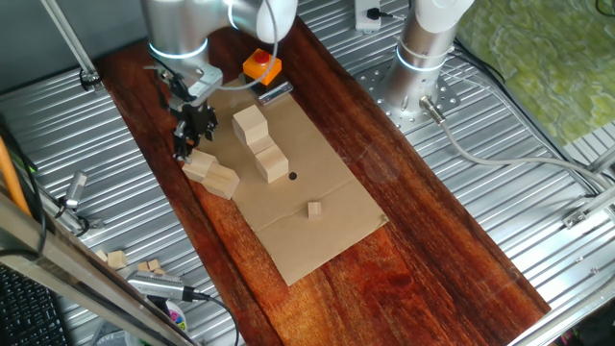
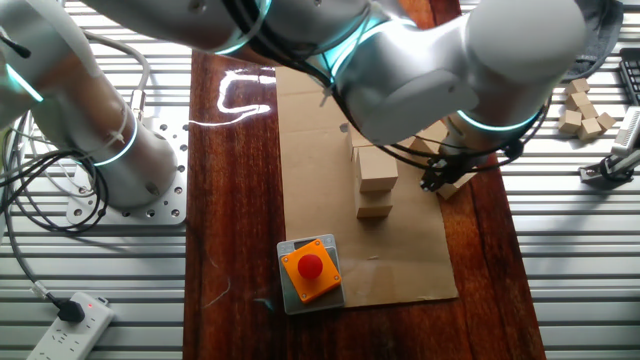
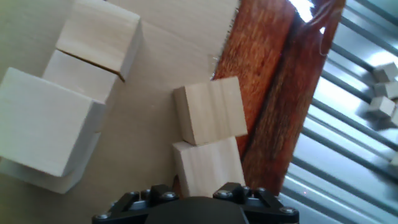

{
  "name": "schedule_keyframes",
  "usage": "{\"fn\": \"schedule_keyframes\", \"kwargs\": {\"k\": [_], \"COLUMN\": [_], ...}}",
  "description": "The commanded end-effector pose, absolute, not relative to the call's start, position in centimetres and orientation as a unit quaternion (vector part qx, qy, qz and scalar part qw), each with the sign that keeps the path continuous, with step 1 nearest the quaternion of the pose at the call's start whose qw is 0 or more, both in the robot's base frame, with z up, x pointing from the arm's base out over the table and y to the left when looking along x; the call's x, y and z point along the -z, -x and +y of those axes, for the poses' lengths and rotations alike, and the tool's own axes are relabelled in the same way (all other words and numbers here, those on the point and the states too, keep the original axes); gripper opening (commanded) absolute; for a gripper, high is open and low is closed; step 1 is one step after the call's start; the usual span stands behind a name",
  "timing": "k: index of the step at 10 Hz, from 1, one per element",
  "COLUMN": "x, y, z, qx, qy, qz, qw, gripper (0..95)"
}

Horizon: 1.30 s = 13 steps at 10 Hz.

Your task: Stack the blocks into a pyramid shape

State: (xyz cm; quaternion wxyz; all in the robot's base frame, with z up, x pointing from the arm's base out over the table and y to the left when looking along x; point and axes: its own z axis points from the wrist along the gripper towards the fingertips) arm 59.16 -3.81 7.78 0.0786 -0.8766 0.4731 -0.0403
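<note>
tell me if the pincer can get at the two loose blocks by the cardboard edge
Probably yes: the pincer hangs right above the two blocks, nothing lies between them, and the stacked blocks stand apart to the side.

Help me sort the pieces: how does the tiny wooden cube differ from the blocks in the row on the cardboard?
The tiny wooden cube is far smaller than the blocks in the row. It sits alone near the cardboard's front end, while the row blocks touch one another in a line. Both are pale, unpainted wood, resting on the cardboard.
</note>
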Motion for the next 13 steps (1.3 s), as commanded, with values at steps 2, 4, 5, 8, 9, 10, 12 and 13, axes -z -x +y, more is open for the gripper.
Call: {"fn": "schedule_keyframes", "kwargs": {"k": [2, 4, 5, 8, 9, 10, 12, 13], "x": [-7.1, -6.7, -6.5, -5.7, -5.8, -5.7, -5.6, -5.6], "y": [-59.4, -59.4, -59.5, -59.6, -59.6, -59.6, -59.6, -59.5], "z": [-3.3, -2.9, -2.9, -2.8, -2.8, -2.7, -2.4, -2.4], "qx": [0.038, 0.049, 0.049, 0.053, 0.060, 0.066, 0.071, 0.074], "qy": [0.878, 0.877, 0.878, 0.880, 0.882, 0.882, 0.884, 0.886], "qz": [0.469, 0.471, 0.469, 0.462, 0.459, 0.459, 0.453, 0.449], "qw": [0.085, 0.083, 0.086, 0.091, 0.090, 0.089, 0.090, 0.089], "gripper": [76.0, 76.0, 76.0, 76.0, 76.0, 76.0, 76.0, 76.0]}}
